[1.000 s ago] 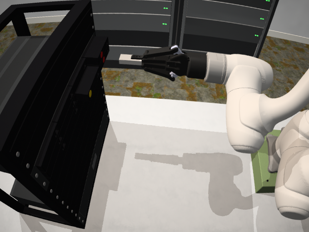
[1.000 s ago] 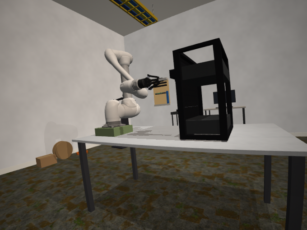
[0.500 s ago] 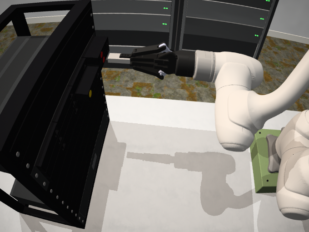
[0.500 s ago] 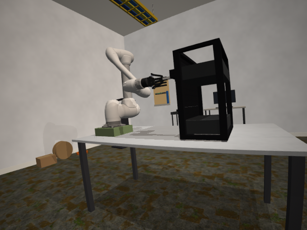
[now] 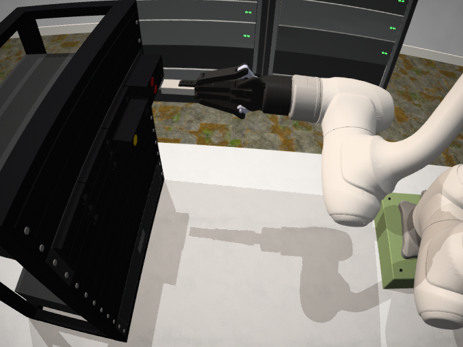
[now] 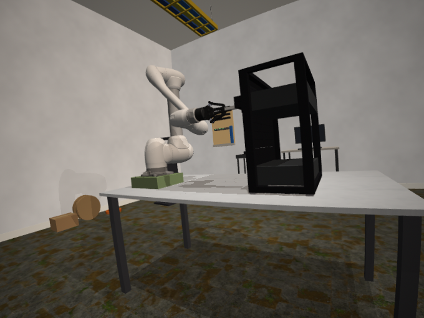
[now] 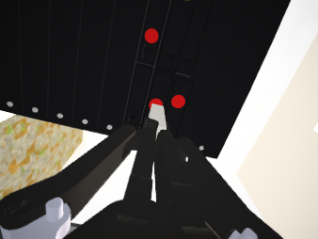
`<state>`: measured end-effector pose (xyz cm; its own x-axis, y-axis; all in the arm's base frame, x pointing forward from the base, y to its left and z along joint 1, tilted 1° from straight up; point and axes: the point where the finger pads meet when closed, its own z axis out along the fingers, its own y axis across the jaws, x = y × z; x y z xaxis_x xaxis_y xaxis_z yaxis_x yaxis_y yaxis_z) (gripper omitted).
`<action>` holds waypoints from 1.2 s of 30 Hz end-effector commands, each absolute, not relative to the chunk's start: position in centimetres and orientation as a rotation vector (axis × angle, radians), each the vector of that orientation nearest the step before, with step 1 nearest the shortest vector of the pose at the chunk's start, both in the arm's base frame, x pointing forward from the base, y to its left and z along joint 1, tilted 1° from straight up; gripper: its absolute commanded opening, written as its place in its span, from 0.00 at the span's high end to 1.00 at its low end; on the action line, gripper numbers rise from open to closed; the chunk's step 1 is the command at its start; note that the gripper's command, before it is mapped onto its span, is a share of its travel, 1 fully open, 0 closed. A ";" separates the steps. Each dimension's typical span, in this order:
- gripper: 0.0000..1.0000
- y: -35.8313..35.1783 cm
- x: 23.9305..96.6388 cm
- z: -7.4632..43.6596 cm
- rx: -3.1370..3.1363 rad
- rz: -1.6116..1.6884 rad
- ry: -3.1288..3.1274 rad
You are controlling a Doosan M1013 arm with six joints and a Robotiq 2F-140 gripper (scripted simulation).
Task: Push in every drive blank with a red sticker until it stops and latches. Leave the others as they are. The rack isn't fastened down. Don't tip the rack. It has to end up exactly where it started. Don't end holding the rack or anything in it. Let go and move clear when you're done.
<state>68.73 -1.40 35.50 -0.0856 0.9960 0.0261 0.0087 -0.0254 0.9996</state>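
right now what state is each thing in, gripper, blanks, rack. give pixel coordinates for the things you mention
black two-finger gripper (image 5: 195,89) (image 6: 230,109) (image 7: 154,114): shut, pale tip at or close to a red-stickered blank
black drive blanks with round red stickers at the rack's far top corner (image 5: 144,76): sticking out, latches cannot be told
black drive blank with a round yellow sticker (image 5: 125,128): sticking out
black open-frame rack (image 5: 125,328) (image 6: 301,123): upright on the table

Moved the black two-fingered hand (image 5: 195,88) (image 6: 226,109) (image 7: 154,114) closer to the open-framed black rack (image 5: 84,74) (image 6: 302,120) (image 7: 56,56). Brought the pale rectangular tip (image 5: 176,86) (image 6: 231,107) (image 7: 158,115) up to the red-stickered black blanks (image 5: 144,74) (image 6: 238,101) (image 7: 178,118).
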 end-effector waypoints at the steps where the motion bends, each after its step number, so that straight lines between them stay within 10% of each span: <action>1: 1.00 -1.5 69.0 35.5 1.193 1.283 1.265; 36: 1.00 -1.5 69.5 35.4 1.193 1.283 1.265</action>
